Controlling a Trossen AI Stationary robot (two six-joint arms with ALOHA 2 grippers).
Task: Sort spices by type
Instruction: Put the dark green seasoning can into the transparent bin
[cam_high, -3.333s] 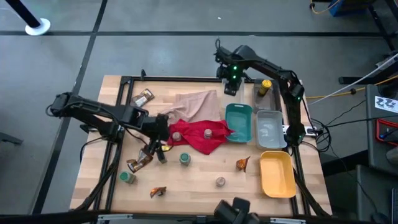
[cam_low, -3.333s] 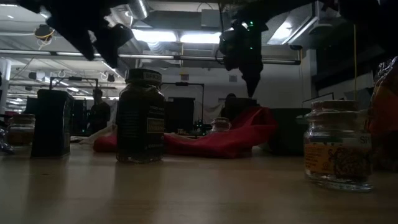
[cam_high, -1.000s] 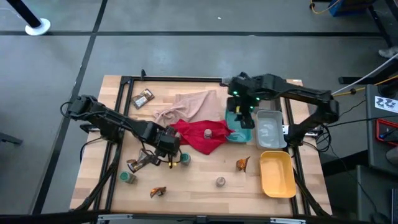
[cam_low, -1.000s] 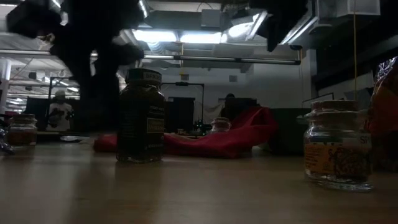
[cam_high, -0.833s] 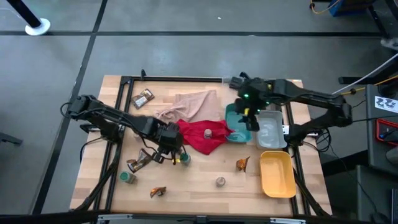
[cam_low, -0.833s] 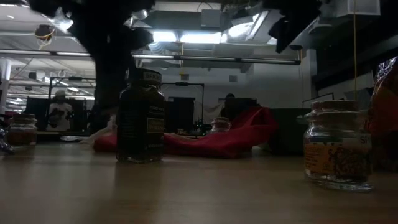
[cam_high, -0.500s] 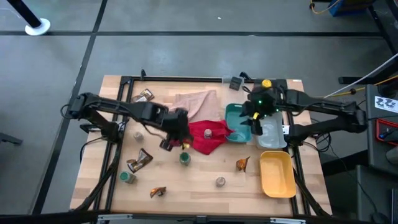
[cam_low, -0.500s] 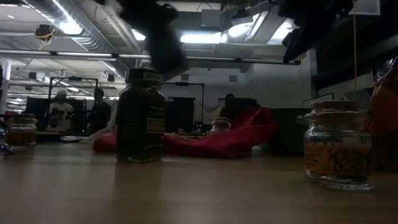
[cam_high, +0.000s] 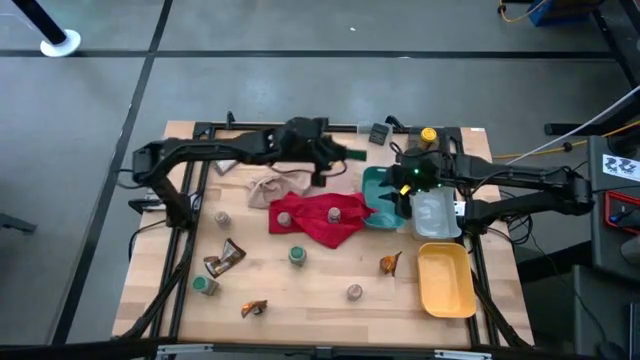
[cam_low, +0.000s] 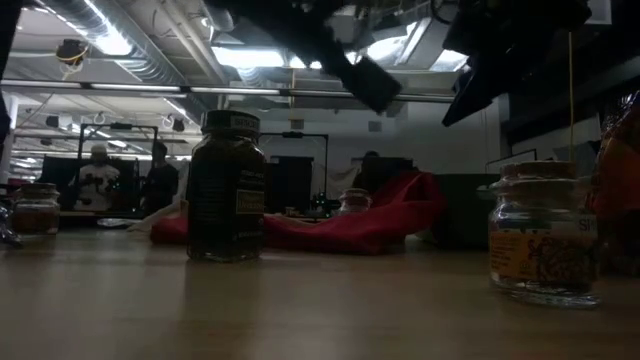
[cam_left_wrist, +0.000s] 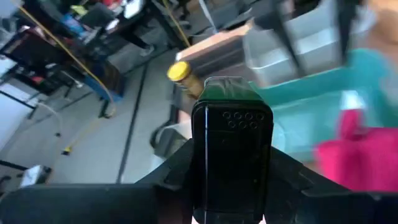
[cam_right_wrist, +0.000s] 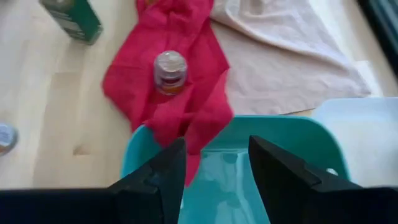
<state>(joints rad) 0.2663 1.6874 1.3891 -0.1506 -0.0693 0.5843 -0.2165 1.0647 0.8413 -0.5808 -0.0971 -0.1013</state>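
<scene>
My left gripper (cam_high: 340, 155) hangs over the table's far side, next to the teal tray (cam_high: 383, 190), shut on a black tin (cam_left_wrist: 231, 155). My right gripper (cam_right_wrist: 214, 168) hovers open over the teal tray (cam_right_wrist: 280, 134). A small jar (cam_high: 335, 213) stands on the red cloth (cam_high: 315, 222). More jars (cam_high: 297, 256) (cam_high: 205, 285) (cam_high: 354, 291) and brown-orange sachets (cam_high: 225, 257) (cam_high: 254, 308) (cam_high: 390, 263) rest on the wood. The yellow-capped bottle (cam_high: 428, 135) stands at the far edge. My left gripper pinches the black tin between its two fingers (cam_left_wrist: 180, 171), which lie on its long sides (cam_left_wrist: 200, 174). Its end with the shaker holes (cam_left_wrist: 239, 116) points forward, away from the wrist. The tin is lifted clear of the table.
A clear tray (cam_high: 435, 210) and a yellow tray (cam_high: 446, 280) lie to the right of the teal tray. A beige cloth (cam_high: 280, 183) lies under my left arm. A small dark item (cam_high: 378, 132) sits by the far rail. People stand in the room beyond the table.
My left gripper has risen from beside the green-lidded jar on the near left. It has swung toward the far edge and right, to the teal tray, carrying the black tin. My right gripper has moved well toward the near edge, to over the teal tray.
</scene>
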